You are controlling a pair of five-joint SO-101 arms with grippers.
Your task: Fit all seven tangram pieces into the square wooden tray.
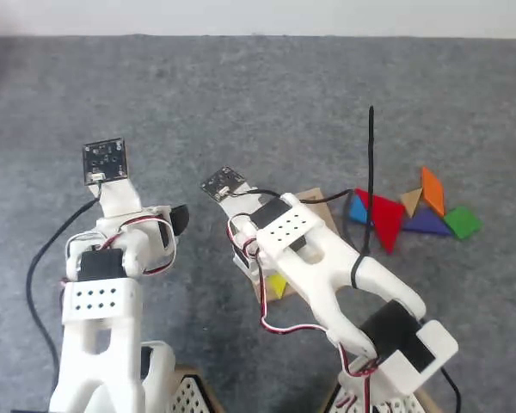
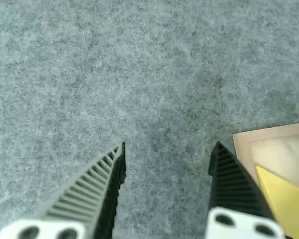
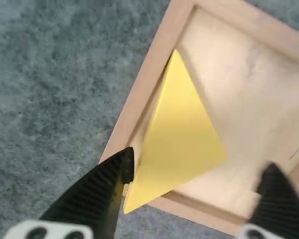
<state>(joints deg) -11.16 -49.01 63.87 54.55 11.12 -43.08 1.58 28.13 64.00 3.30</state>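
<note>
Both hands gape: right hand [image 3: 199,164] over the yellow triangle [image 3: 182,134] hugging the tray [image 3: 144,84] rim, left hand [image 2: 170,145] over grey carpet [image 2: 139,74].

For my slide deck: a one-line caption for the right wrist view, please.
Open right gripper above the yellow triangle at a corner of the wooden tray.

Gray mat [image 1: 241,95] lies bare on far side & btwn the arms. Right arm [image 1: 327,267] hangs over wooden tray [image 3: 148,77], blocking it from above. Yellow triangle [image 3: 182,134] lies askew at one tray corner. Black cable [image 1: 371,163] stands upright btwn tray & loose tangram pieces [image 1: 413,211].
</note>
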